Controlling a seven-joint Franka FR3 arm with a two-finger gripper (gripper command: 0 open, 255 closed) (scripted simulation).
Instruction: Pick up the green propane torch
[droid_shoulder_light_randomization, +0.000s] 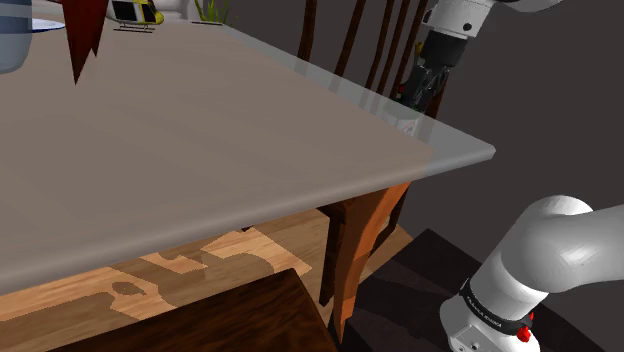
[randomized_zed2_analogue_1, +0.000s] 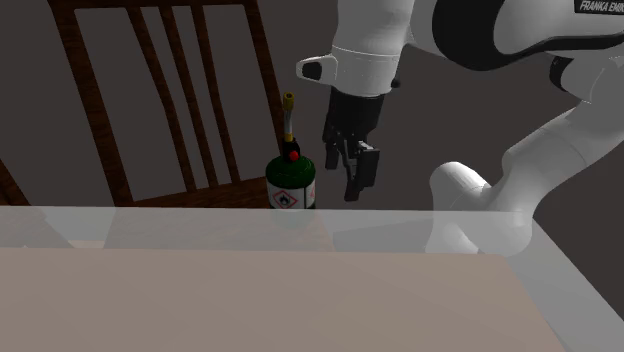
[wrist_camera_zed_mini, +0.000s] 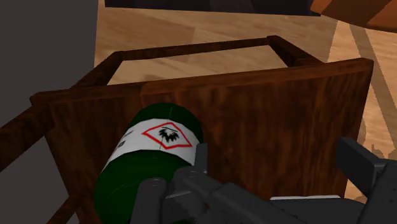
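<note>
The squat dark-green propane torch (randomized_zed2_analogue_1: 291, 185), a glossy cylinder with a white label, red knob and brass nozzle, stands upright on a wooden chair seat (wrist_camera_zed_mini: 273, 108) at the second exterior view's centre. The black hand (randomized_zed2_analogue_1: 359, 186), fingers spread, hangs just right of it, not touching.

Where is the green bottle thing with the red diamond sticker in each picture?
Shoulder view: I cannot make it out; look by the gripper at the table's far corner.
Second exterior view: the green torch stands upright just left of the gripper, behind the table's edge.
Wrist view: on the wooden chair's seat, beside one open finger.
Shared landmark: the wooden chair.
</note>
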